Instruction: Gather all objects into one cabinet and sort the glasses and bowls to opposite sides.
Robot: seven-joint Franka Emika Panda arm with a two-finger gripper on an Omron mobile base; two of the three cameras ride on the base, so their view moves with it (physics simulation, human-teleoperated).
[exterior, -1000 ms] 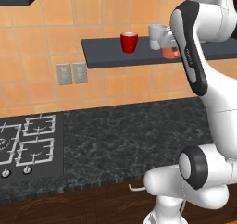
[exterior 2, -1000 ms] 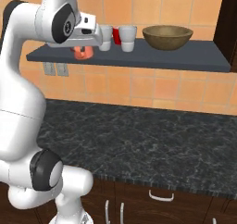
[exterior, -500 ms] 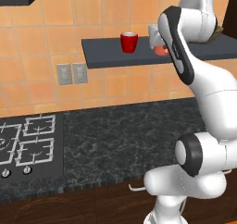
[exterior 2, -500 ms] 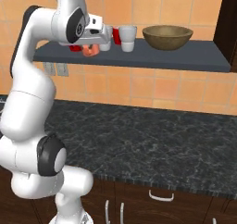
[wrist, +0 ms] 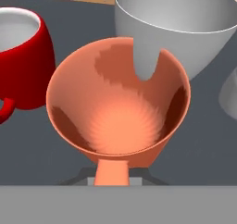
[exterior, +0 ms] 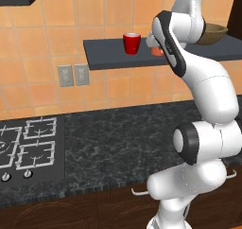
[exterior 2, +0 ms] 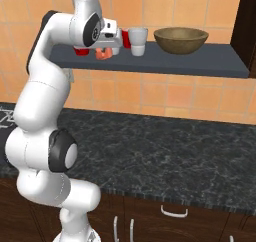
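Orange mug (exterior: 157, 51) sits at the shelf (exterior: 108, 57) edge in the left base view, beside the arm's hand, with a red mug (exterior: 132, 43) further left of it. From the right base view, the tool (exterior 2: 104, 54) is clamped on the orange mug; just beyond it stand a white tumbler (exterior 2: 138, 41) and, further right, the wooden bowl (exterior 2: 180, 39). Along the hand view, the orange mug (wrist: 118, 107) lies right before the tool, its handle between the tips, white tumbler (wrist: 178, 26) touching behind, red mug (wrist: 21, 61) left.
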